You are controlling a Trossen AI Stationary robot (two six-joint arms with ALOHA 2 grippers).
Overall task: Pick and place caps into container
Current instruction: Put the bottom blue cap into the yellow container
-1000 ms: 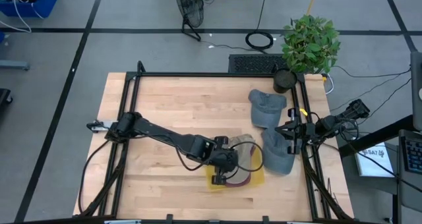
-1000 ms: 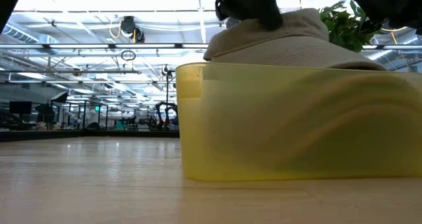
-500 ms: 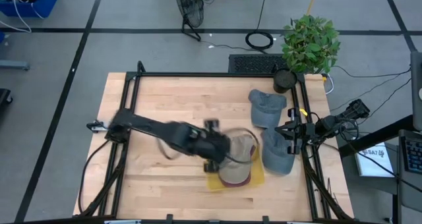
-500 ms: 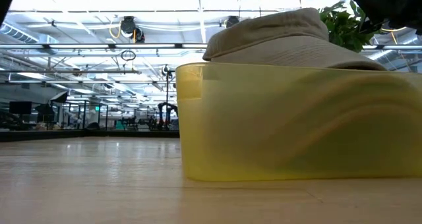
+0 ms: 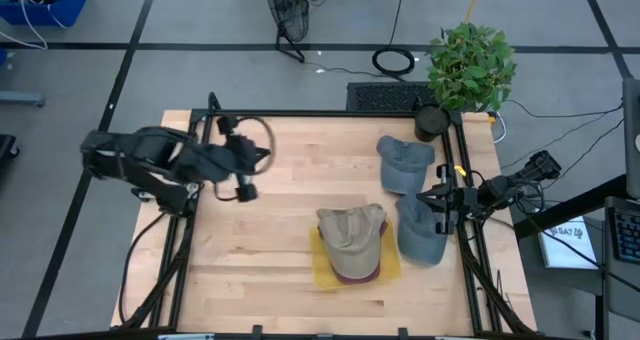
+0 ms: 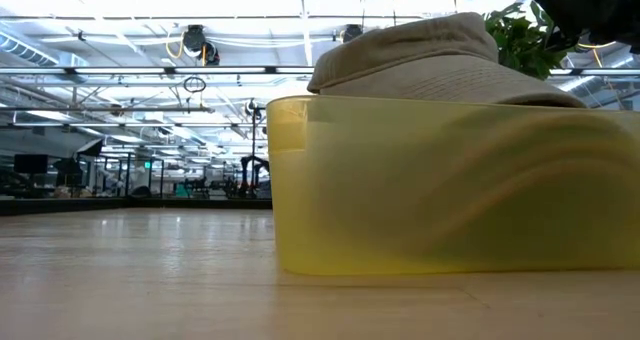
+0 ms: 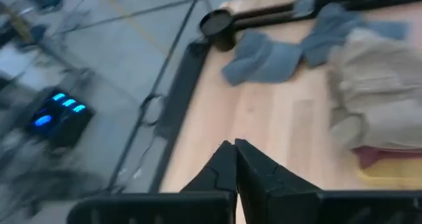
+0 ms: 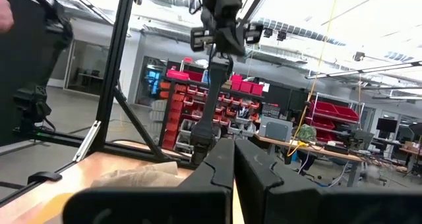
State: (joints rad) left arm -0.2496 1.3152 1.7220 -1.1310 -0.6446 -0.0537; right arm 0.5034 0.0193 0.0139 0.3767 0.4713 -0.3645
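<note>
Khaki cap point(image 5: 352, 230) atop yellow container point(image 5: 322, 272), grey-blue caps point(image 5: 405, 164) beside; left claw point(image 5: 243, 170) together, empty.

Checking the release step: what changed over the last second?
The left gripper let go of the khaki cap over the yellow tray and swung back to the table's left side, fingers now shut and empty. The cap stays on top of the pile in the tray. Unchanged: the two grey-blue caps on the table, and the right gripper, waiting at the right edge.
</note>
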